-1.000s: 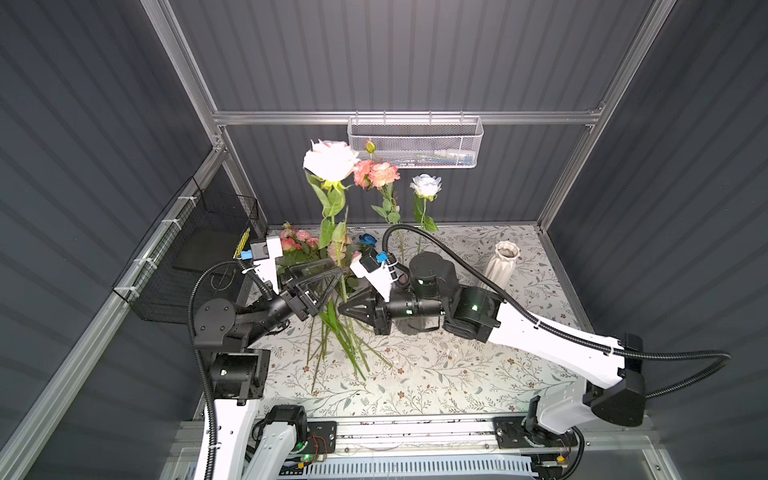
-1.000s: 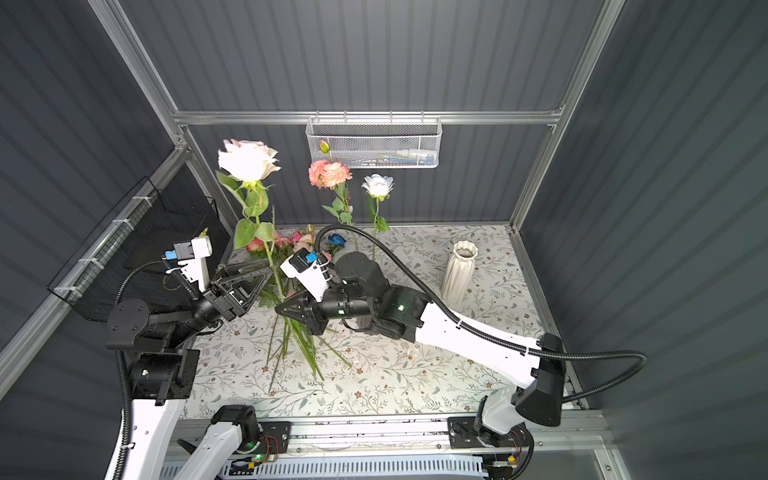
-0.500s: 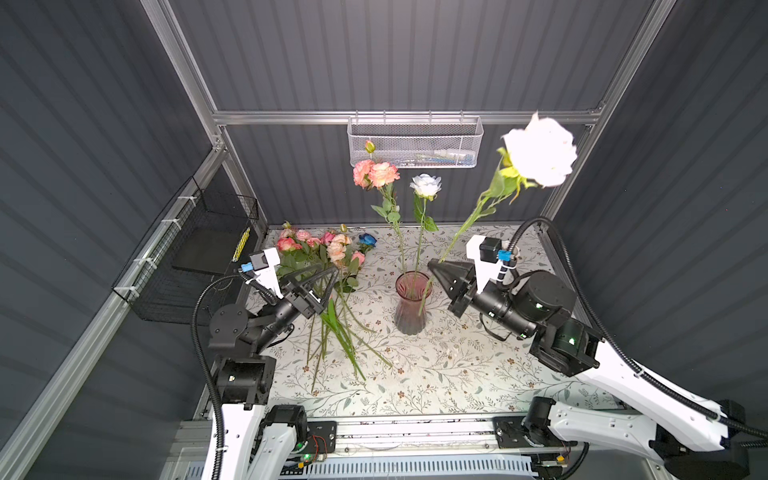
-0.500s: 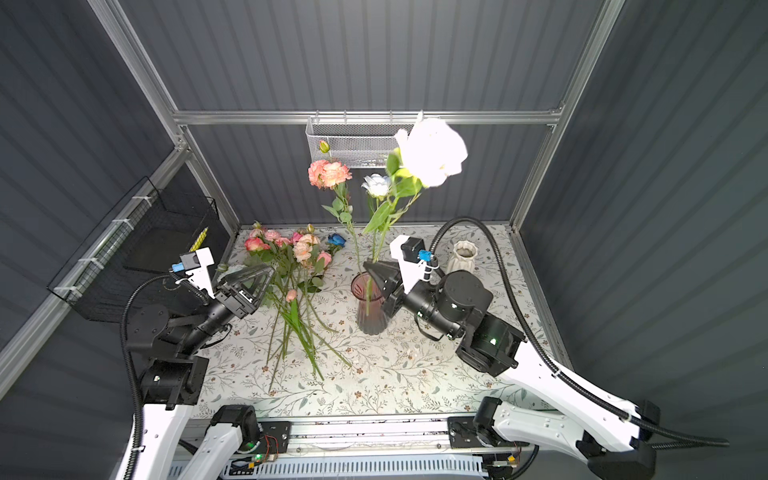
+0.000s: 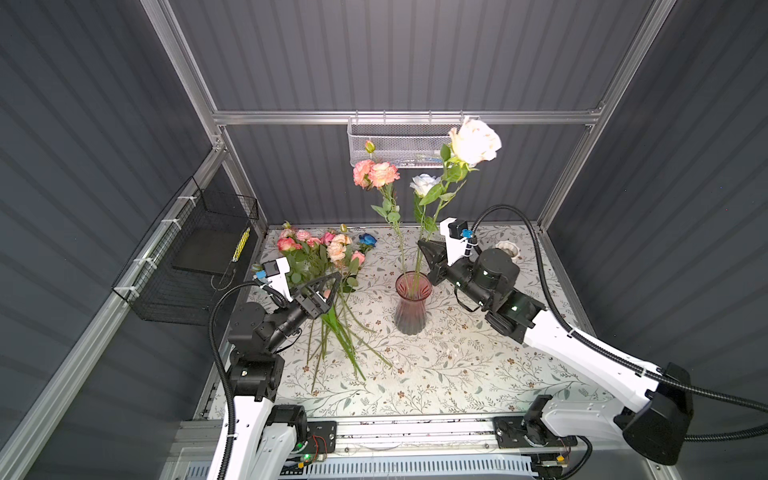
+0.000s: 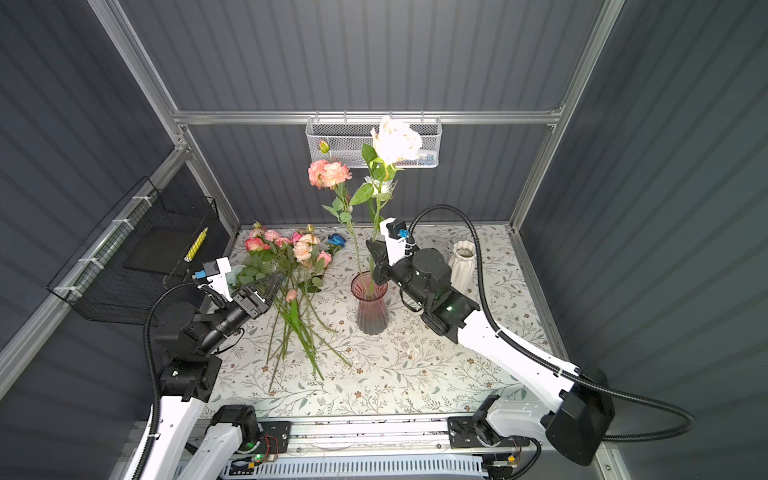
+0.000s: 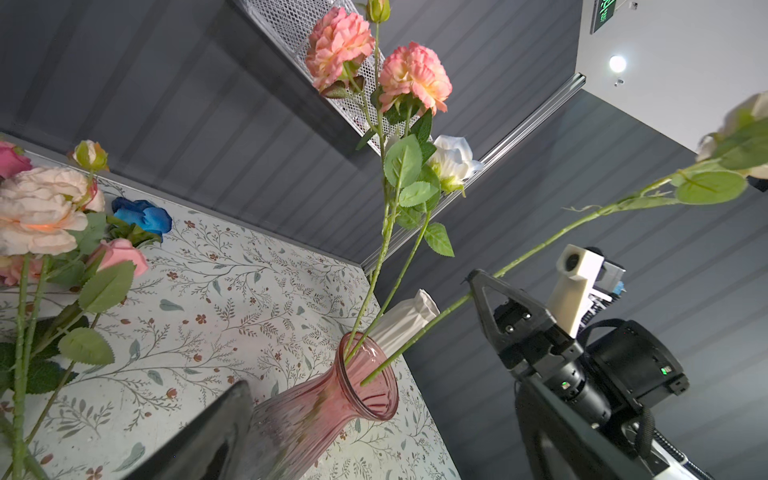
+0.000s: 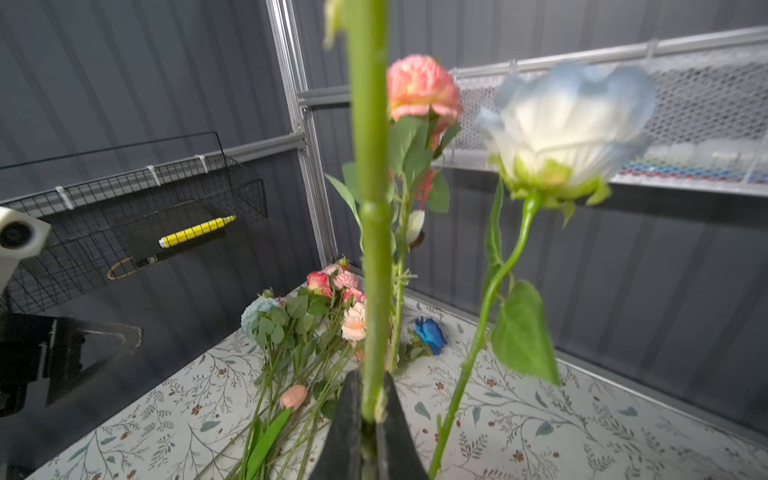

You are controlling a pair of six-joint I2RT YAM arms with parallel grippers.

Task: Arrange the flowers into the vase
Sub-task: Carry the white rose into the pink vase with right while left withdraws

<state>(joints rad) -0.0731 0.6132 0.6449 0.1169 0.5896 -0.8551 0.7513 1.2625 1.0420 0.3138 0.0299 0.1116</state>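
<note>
Hovering left gripper [image 5: 328, 291], spread empty, over loose flowers [image 5: 328, 253] at 10 o'clock. Holding cream rose [image 5: 473, 141], leaning toward 1 o'clock, tip at centre vase [image 5: 410, 316] mouth, clenched in right gripper [image 5: 423, 247]. Might snag rim, toppling vase, or lever out.

You have no legible text to read here. The only sign is a green-lit panel [image 7: 606, 12] at the upper right of the left wrist view, its characters cut off and unreadable.
</note>
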